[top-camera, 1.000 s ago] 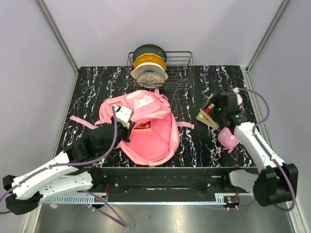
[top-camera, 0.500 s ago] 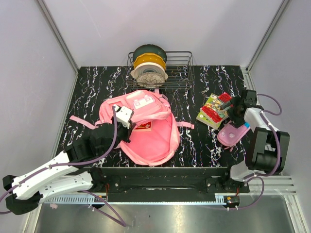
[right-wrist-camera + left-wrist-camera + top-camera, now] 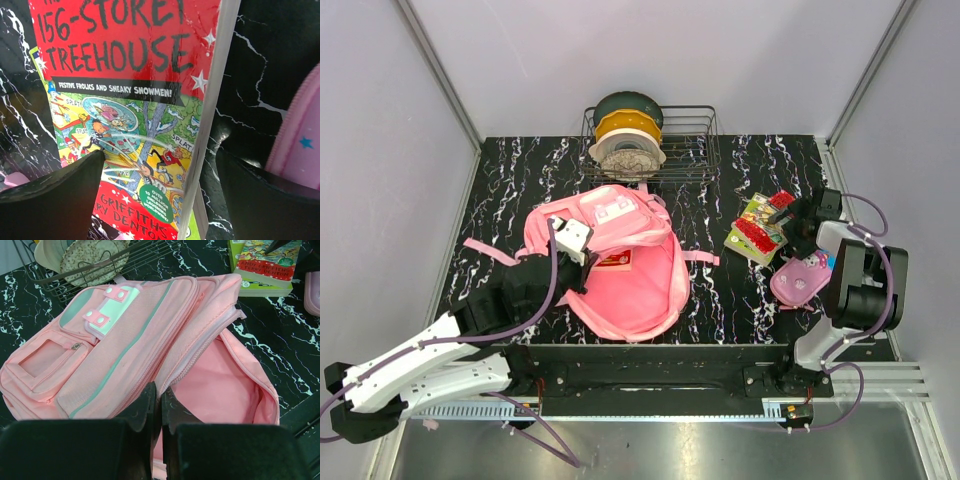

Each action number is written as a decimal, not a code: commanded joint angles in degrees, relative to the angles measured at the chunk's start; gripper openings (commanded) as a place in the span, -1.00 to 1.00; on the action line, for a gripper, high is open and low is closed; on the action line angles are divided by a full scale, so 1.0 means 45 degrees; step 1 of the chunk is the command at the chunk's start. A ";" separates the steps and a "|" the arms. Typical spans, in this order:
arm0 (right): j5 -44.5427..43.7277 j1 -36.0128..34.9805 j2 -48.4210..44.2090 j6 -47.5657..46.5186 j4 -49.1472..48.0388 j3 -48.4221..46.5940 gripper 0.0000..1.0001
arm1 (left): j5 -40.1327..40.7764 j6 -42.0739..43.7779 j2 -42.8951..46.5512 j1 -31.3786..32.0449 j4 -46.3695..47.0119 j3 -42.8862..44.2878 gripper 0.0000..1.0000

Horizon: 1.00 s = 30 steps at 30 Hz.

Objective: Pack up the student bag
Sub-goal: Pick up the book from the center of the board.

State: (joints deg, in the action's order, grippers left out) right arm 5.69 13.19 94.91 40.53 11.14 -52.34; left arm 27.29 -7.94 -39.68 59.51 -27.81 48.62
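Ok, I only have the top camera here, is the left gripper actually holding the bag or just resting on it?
Observer: The left wrist view shows the left gripper shut on the student bag at its open zip edge.
Operator: And the right one, holding anything?
Observer: No, the right gripper is open: one finger over the book, the other over the table beside the pencil case.
Operator: Anything inside the bag?
Observer: Yes, a flat item with a red label shows there.

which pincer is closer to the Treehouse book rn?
Right. The right pincer is open right at the book, fingers straddling its page edge. The left pincer is across the table, shut on the student bag at its zip edge.
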 commanded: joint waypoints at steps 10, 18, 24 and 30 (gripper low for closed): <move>0.0025 0.0291 -0.0212 -0.0334 -0.1694 0.1511 -0.17 | 0.0342 -0.0070 0.0361 -0.0079 0.0829 0.0348 -1.00; -0.0582 0.0292 -0.1422 -0.1193 -0.0758 0.1806 -0.58 | 0.0186 -0.0207 0.0283 -0.0079 0.0790 0.0231 -1.00; -0.0601 0.0311 -0.2047 -0.1663 0.0686 0.1416 -0.46 | 0.0088 -0.0188 0.0166 -0.0079 0.0712 0.0289 -1.00; 0.0275 0.0311 -0.3257 -0.1878 0.0788 0.1494 -1.00 | 0.0069 -0.0227 0.0127 -0.0079 0.0751 0.0250 -1.00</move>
State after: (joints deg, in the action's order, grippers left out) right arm 6.13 14.52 84.53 35.81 8.93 -45.95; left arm 27.00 -8.03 -39.48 59.51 -29.08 48.60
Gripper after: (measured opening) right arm 0.281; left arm 0.061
